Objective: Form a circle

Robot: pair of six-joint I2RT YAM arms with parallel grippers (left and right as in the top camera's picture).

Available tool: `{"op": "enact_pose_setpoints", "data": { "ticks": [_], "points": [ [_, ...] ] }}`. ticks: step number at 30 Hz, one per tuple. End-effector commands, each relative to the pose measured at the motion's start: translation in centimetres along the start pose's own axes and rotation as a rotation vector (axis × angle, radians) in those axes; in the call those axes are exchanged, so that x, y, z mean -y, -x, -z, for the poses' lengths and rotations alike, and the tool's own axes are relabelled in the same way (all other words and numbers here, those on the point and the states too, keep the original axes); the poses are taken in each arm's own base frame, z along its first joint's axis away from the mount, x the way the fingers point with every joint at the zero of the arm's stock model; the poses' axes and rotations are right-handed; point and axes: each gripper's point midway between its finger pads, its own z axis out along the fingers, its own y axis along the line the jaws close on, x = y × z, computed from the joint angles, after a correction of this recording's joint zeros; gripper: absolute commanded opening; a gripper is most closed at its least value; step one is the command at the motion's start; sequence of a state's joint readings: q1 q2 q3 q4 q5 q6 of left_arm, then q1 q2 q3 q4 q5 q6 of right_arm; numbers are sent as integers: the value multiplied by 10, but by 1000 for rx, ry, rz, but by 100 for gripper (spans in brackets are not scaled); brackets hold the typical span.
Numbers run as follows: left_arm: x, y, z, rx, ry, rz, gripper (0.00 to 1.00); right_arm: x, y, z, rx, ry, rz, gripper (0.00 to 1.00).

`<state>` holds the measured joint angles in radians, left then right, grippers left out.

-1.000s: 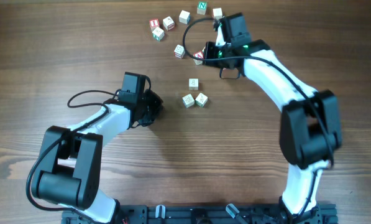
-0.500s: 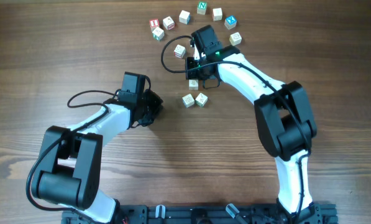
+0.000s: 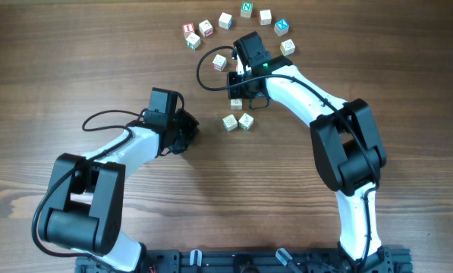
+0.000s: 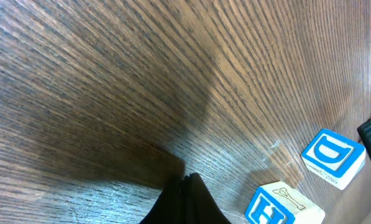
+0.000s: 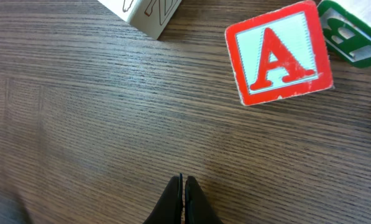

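Right end effector [image 5: 183, 184] closed, empty, near red A cube [image 5: 278, 53]

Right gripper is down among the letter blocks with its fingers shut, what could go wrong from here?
1. The right gripper is shut, with the red A block just ahead and a green block close beside it; a push could shove both or twist the A off line.
2. In the overhead view its black cable loops around a pale block; a sweep may drag that block away.
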<state>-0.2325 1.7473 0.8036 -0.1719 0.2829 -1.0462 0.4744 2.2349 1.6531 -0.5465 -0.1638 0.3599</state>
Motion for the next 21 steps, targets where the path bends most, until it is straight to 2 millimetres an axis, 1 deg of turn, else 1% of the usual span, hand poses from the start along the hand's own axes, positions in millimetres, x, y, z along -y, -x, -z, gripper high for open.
{"op": "enact_pose_setpoints", "data": {
  "ticks": [1,7,11,17,21],
  "points": [
    [-42,-3,-11,3,123,44,4,-4,1,-2,-5,20,24,5],
    [-43,-3,-11,6,125,44,4,1,-8,-2,-41,2,40,5],
    [-43,-3,-11,6,125,44,4,0,-7,0,-39,1,39,4],
    [-42,-3,-11,6,125,43,4,3,2,17,-2,-38,62,5],
    [-42,-3,-11,6,125,44,4,7,-1,22,-16,-64,67,5]
  ]
}}
